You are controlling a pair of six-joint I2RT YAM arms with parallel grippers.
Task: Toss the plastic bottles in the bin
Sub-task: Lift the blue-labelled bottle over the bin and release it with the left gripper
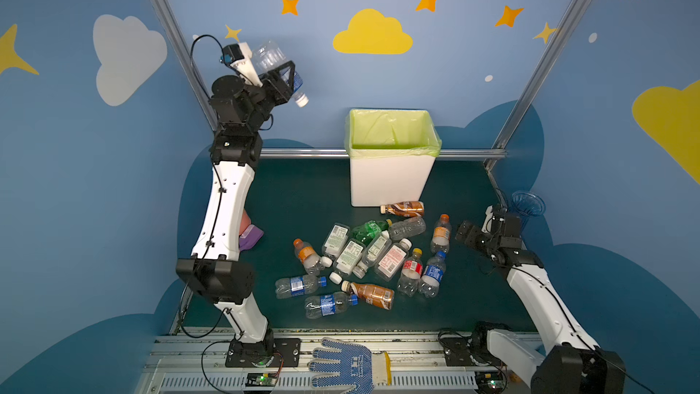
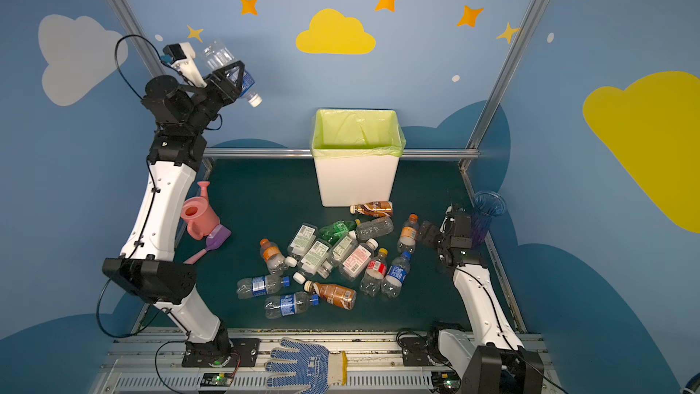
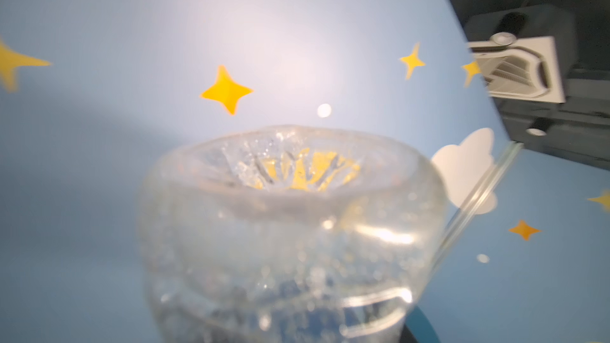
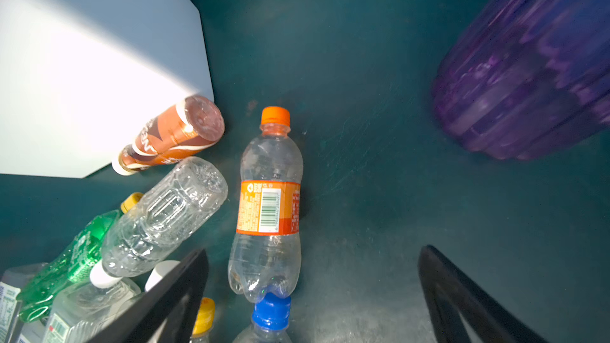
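Left fingers (image 1: 286, 74) clamp bottle (image 1: 269, 54), right fingers (image 4: 171, 298) spread

The bin (image 1: 390, 183) is white with a pale yellow-green liner (image 1: 394, 128); the worktop (image 1: 303, 191) is dark teal. One clear bottle (image 1: 269, 55) has a blue label and a white cap. The green bottle (image 1: 367, 230) has a yellow cap. The brown bottle (image 1: 405, 208) carries white swirls, and the orange-capped bottle (image 4: 269, 199) an orange label with a white barcode. The glove (image 1: 341, 367) is white, blue-dotted and yellow-cuffed. The watering can (image 2: 199, 216) is pink and the vase (image 4: 528, 61) purple.
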